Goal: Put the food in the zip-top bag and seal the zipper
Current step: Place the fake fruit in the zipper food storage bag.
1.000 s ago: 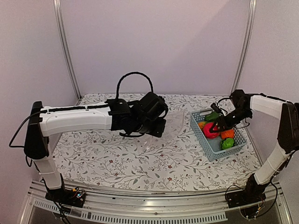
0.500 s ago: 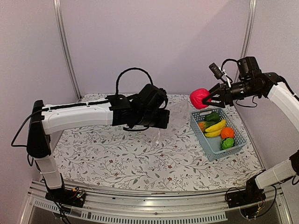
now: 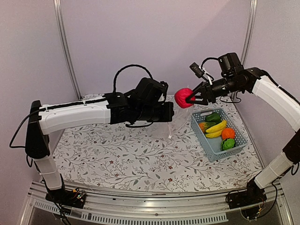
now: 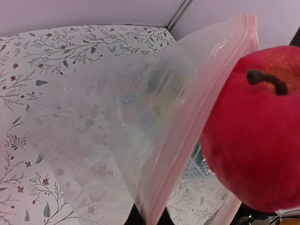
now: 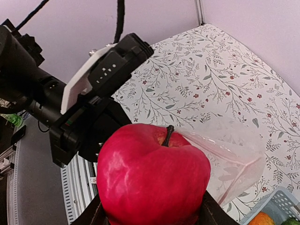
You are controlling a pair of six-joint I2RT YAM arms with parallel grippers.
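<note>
At the bottom edge of the right wrist view, the right fingers (image 5: 209, 212) grasped the red toy apple (image 5: 152, 176) by its flanks. It looked like smooth, hard, light plastic, likely slippery, so best pinched across its widest girth. Just beside it, the left fingers (image 4: 135, 219) were clenched on the pink zipper (image 4: 197, 112) of the thin, limp, crinkly zip-top bag (image 3: 180, 124), which hung above the floral tabletop (image 3: 117, 159).
</note>
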